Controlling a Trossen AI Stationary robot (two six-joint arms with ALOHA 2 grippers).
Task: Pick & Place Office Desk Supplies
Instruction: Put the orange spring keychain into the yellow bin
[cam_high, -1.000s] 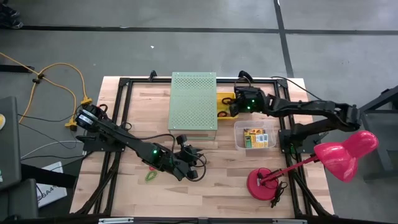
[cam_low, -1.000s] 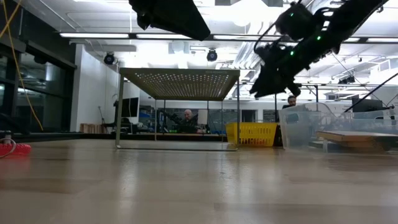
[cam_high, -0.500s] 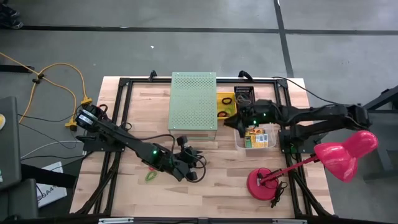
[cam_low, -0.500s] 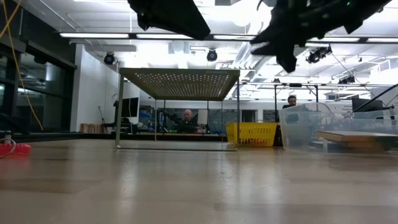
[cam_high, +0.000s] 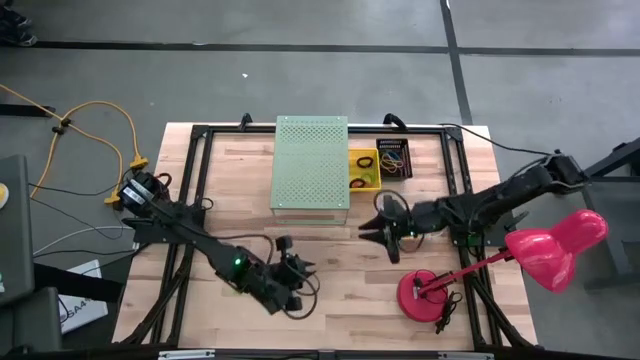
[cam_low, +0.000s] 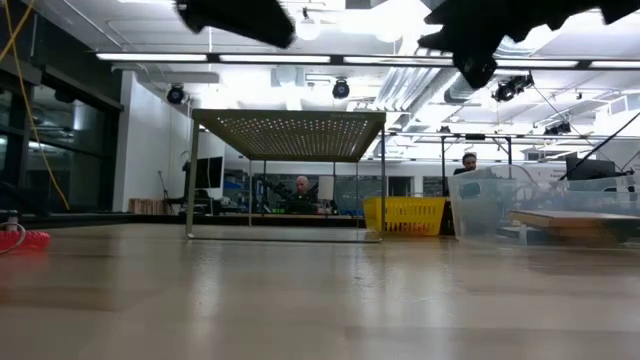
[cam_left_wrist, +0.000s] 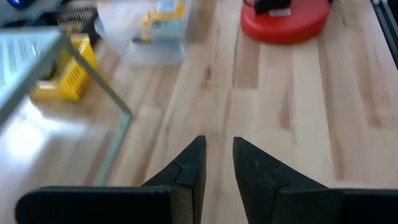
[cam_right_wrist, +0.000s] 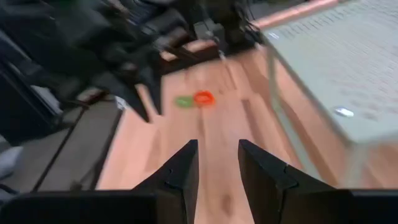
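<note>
The left gripper (cam_high: 292, 290) is held above the near middle of the wooden surface (cam_high: 330, 280), its fingers (cam_left_wrist: 189, 171) slightly parted with bare wood seen in the narrow gap, nothing pinched. The right gripper (cam_high: 375, 228) is hung over the surface just in front of the pale-green perforated box (cam_high: 311, 164), reaching in toward the centre; its fingers (cam_right_wrist: 180, 171) are likewise a little apart and nothing is clasped between them.

Band loops are seen in the yellow basket (cam_high: 364, 169) beside the perforated box, and more coloured ones in the dark tray (cam_high: 393, 157) next to it; both stand along the far side of the surface. In the right wrist view an orange band loop (cam_right_wrist: 203, 97) and a green band loop (cam_right_wrist: 183, 101) are found lying flat on the wood, touching or nearly so, side by side near the left arm. A crayon box (cam_left_wrist: 163, 17) is glimpsed in the left wrist view, inside a clear container (cam_left_wrist: 149, 50) beside the basket; it lies flat, but which way its long axis runs cannot be told through the blur.

The pink desk lamp (cam_high: 545, 248) is stood at the right near corner, its red base (cam_high: 428, 294) close to the right arm
</note>
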